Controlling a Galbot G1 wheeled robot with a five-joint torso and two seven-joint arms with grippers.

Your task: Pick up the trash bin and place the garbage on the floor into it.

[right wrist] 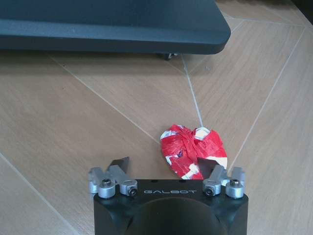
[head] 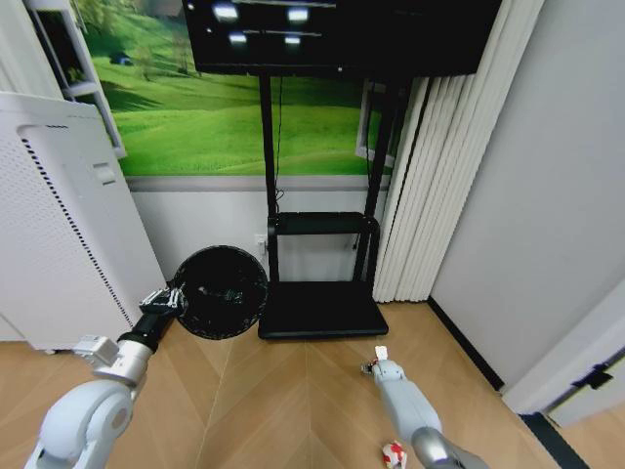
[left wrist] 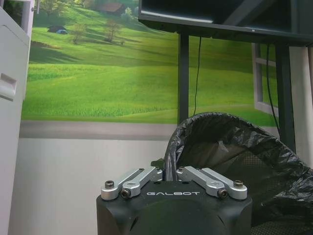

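Right now the left gripper [head: 174, 297] pinches the trash bin [head: 221, 291] rim at 10 o'clock; right gripper [right wrist: 164, 165], jaws spread, could nudge the red-and-white wad [right wrist: 192, 151] sideways.

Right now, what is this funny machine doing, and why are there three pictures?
It is a robot with two arms, and each arm ends in a claw. One picture comes from a camera on its head, the other two from cameras on its wrists. The left claw is shut on the rim of the black trash bin, holding it up off the wooden floor. The right claw is open, low over the floor, right by a red-and-white wad of rubbish.
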